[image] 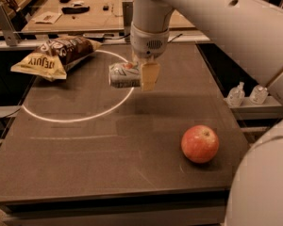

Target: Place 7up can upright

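Chip bag [54,55] at left of table [85,164], over the white circle's [75,119] upper-left edge. Can [122,75] at centre, lying sideways, its right end pinched by gripper [141,78], which points straight down. Apple [200,143] at right, well apart

7up can [122,75] 1 | bag [56,55] 1 | apple [200,143] 1 | jaws 1, holding can

Counter: dark matte top [85,168], white ring line [75,119] on its left half.
Far left: chip bag [56,55], lying flat.
Near right: red apple [200,143].
Tool [144,77]: above centre-far, clamping the 7up can [122,75] sideways.
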Controlling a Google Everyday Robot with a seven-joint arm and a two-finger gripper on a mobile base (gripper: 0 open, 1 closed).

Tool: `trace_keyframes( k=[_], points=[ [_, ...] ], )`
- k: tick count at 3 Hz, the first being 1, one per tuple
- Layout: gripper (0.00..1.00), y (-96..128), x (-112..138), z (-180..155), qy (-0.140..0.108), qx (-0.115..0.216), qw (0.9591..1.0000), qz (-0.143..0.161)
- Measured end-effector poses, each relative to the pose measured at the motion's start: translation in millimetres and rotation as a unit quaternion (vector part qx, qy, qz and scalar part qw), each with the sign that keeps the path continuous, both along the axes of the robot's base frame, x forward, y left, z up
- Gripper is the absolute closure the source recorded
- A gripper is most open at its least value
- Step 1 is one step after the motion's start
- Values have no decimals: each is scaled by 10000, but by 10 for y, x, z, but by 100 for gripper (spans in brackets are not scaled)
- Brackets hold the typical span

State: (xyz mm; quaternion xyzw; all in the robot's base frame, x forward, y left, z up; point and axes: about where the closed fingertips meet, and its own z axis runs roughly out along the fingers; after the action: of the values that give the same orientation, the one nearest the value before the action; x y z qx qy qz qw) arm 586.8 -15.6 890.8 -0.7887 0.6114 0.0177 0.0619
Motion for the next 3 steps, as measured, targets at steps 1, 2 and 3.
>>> trace_keyframes(
  k=[1, 2, 3],
  points=[
    [100, -111, -19, 277, -131, 463, 9988, -109],
    [100, -186, 11, 414, -183, 1407, 9899, 52],
    [100, -306, 49, 390, -203, 2534, 9665, 366]
  ],
)
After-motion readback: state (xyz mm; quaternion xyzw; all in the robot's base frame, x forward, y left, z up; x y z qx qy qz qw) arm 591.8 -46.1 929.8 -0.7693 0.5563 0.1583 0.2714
